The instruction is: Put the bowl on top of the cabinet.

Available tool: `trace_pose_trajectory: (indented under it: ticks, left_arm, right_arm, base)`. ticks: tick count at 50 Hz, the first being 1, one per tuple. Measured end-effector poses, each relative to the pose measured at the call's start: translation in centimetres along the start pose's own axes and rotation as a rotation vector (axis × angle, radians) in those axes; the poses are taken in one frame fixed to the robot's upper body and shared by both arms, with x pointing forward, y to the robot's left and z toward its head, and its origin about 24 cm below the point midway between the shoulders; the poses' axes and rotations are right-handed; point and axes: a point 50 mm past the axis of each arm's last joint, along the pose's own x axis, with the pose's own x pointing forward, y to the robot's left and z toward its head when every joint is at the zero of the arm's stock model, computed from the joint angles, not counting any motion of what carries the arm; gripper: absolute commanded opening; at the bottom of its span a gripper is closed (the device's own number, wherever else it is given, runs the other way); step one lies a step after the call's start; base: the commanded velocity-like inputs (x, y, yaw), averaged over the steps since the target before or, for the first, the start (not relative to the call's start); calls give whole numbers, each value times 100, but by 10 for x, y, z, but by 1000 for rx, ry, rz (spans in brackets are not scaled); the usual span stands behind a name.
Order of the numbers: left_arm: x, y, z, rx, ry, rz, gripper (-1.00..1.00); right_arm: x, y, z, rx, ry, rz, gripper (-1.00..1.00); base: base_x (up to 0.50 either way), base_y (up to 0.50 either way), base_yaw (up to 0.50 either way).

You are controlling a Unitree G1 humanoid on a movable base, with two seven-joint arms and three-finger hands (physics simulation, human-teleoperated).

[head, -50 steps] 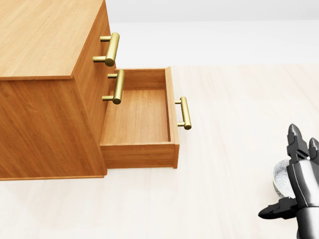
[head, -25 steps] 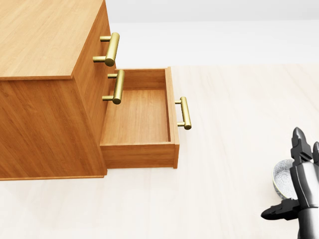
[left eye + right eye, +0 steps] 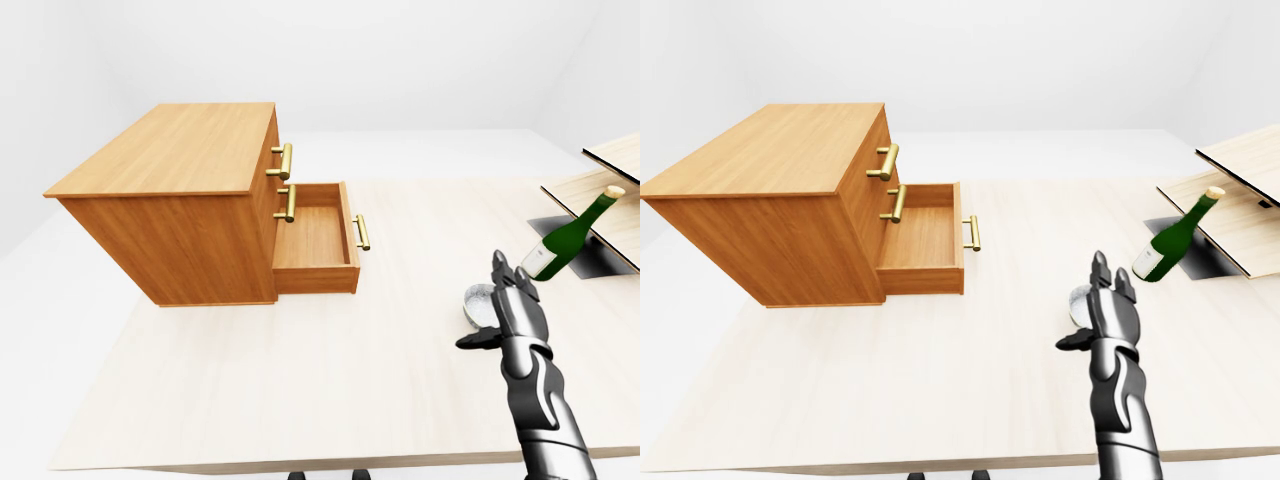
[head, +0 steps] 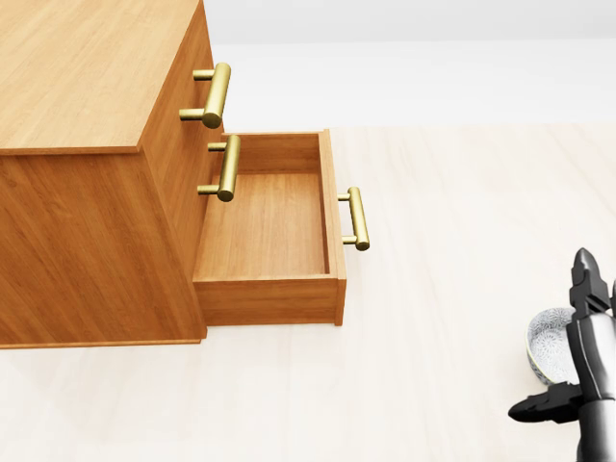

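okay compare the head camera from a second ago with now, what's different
Only the right hand moved: it slid slightly right and down in the head view, uncovering more of the bowl, which it has not gripped. The bowl, the cabinet and its open bottom drawer stayed put.

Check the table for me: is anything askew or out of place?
Nothing looks askew: the green glass bottle stands upright by the pale wooden boards at the left-eye view's right edge. The wooden cabinet's bottom drawer stands open.

Glossy dark-grey metallic forearm of stacked segments, robot hand (image 3: 505, 300) with three black, pointed, jointed fingers
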Motion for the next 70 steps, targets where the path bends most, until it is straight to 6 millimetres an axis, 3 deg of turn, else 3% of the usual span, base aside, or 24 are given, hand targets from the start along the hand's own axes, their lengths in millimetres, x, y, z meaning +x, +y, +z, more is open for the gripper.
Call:
trace_pose_trajectory:
  ticks: [70]
  left_arm:
    - [-1,-1,0,-3,-1,-4,100]
  right_arm:
    - [13,18,-31,-12,132,-9,100]
  base:
    - [0,0,0]
